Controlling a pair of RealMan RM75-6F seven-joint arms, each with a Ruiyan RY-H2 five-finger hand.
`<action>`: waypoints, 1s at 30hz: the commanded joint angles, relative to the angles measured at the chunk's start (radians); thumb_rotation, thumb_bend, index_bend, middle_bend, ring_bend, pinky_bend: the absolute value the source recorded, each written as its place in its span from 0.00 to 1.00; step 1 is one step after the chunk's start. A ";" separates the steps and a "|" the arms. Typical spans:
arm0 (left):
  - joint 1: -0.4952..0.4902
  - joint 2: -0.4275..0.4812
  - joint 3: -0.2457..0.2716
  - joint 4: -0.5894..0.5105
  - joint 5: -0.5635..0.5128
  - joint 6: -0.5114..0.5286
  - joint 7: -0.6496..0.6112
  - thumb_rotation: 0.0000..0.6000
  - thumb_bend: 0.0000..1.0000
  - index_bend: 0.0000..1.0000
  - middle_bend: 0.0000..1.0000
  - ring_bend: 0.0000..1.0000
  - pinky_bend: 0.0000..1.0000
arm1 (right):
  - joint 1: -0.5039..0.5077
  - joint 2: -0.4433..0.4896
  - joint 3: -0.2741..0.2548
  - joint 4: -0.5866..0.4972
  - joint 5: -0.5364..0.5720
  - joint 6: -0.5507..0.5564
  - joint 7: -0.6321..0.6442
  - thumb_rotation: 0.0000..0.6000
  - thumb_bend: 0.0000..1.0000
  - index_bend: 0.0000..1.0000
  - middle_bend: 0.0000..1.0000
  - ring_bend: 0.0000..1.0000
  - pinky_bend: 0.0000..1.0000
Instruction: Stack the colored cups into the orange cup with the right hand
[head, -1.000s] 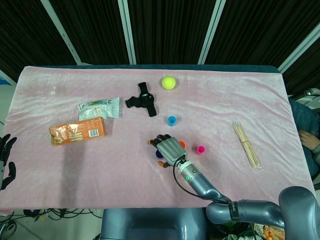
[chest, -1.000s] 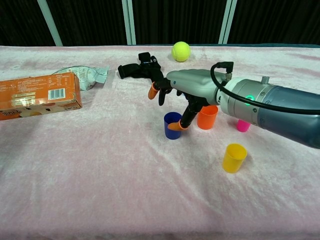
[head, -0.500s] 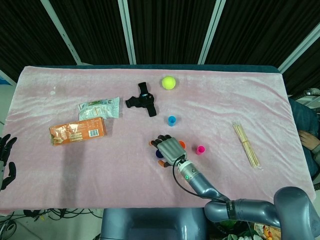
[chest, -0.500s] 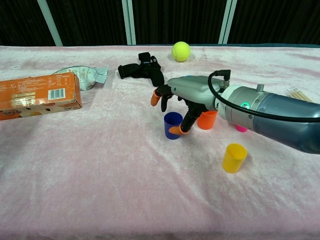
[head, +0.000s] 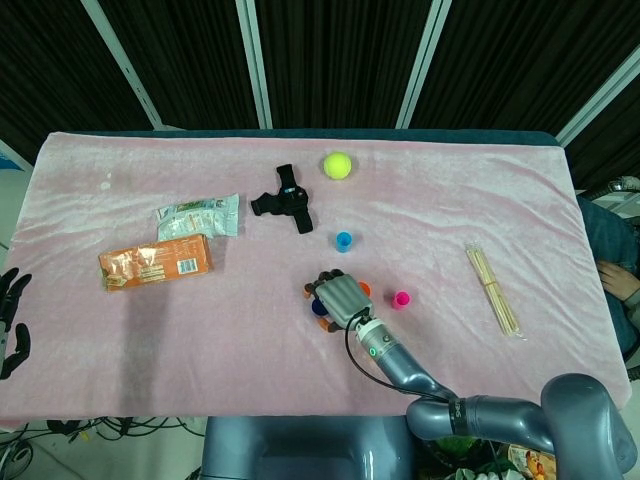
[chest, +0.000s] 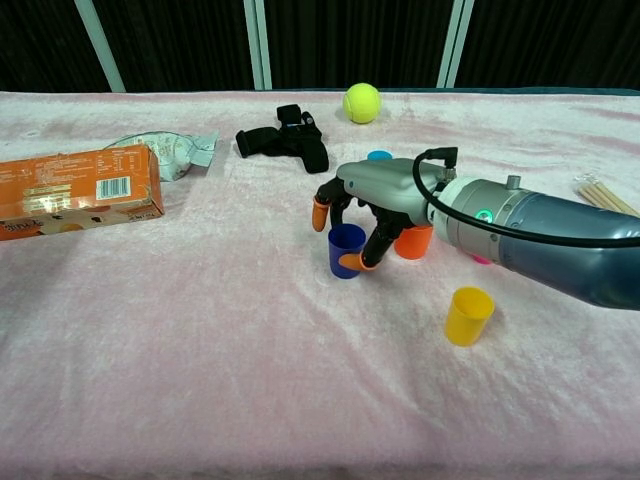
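Near the centre of the table, the right hand arches over the dark blue cup. Its fingers curve down on both sides of the rim, the thumb tip low against the cup's right wall. Whether they have closed firmly cannot be told; the cup stands upright on the pink cloth, not lifted.

The orange cup stands just right of the blue one, partly hidden beneath the palm. The yellow cup sits nearer the camera and well apart. The pink cup lies to the right of the hand in the head view, and the light blue cup stands farther back.

Handling judgement: these look like small, thin-walled plastic cups, light, stiff, smooth and easily tipped on soft cloth. Take hold at the upper wall, thumb opposing a finger across the rim, with light pressure. Keep the cup upright for nesting.

The left hand hangs at the table's left edge, fingers spread, holding nothing.
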 joint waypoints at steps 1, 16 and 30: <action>0.000 0.000 0.000 0.000 -0.001 0.000 0.001 1.00 0.71 0.06 0.02 0.00 0.01 | -0.002 -0.008 -0.001 0.011 -0.004 0.005 0.003 1.00 0.26 0.40 0.43 0.23 0.21; 0.000 0.000 0.002 -0.002 0.004 -0.001 0.004 1.00 0.71 0.06 0.02 0.00 0.01 | 0.007 0.141 0.069 -0.124 0.021 0.029 -0.035 1.00 0.30 0.46 0.46 0.26 0.21; 0.000 -0.002 0.002 -0.003 0.003 0.001 0.010 1.00 0.71 0.06 0.02 0.00 0.01 | 0.010 0.244 0.055 -0.202 0.096 0.022 -0.088 1.00 0.30 0.47 0.46 0.26 0.21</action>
